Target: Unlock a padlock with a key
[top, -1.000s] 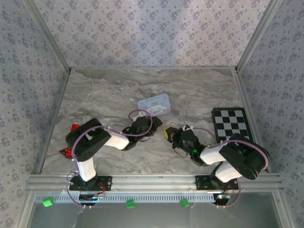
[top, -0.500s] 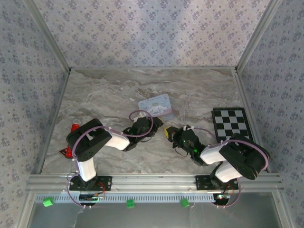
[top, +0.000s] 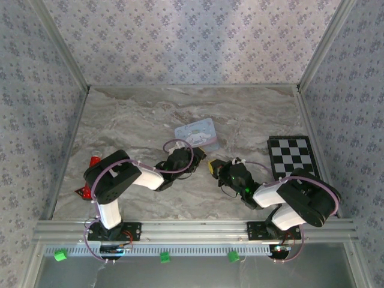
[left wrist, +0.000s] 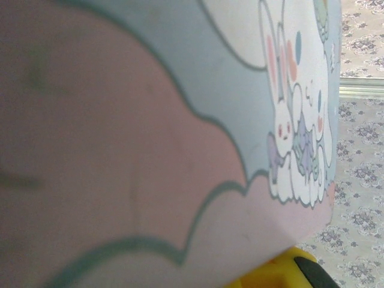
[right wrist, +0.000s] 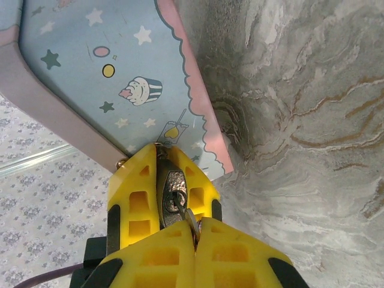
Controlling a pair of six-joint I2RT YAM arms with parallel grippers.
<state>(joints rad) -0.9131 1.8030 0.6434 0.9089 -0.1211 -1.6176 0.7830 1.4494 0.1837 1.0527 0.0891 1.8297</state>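
Padlock (right wrist: 172, 195) clamped in left tool (right wrist: 161, 169); right tool (right wrist: 195, 231) pinched shut on key (right wrist: 191, 221) at keyhole, beside cartoon tin (right wrist: 90, 66).

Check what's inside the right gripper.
A small key, pinched in the right gripper; the cartoon tin is behind. The yellow fingers cover the key's sides.

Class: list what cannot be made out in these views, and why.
Top view: left gripper and right gripper too small to read.
Left wrist view: blurred cartoon tin against the lens hides the jaws' hold.
Right wrist view: small key, half hidden between the jaws, full shape unclear.
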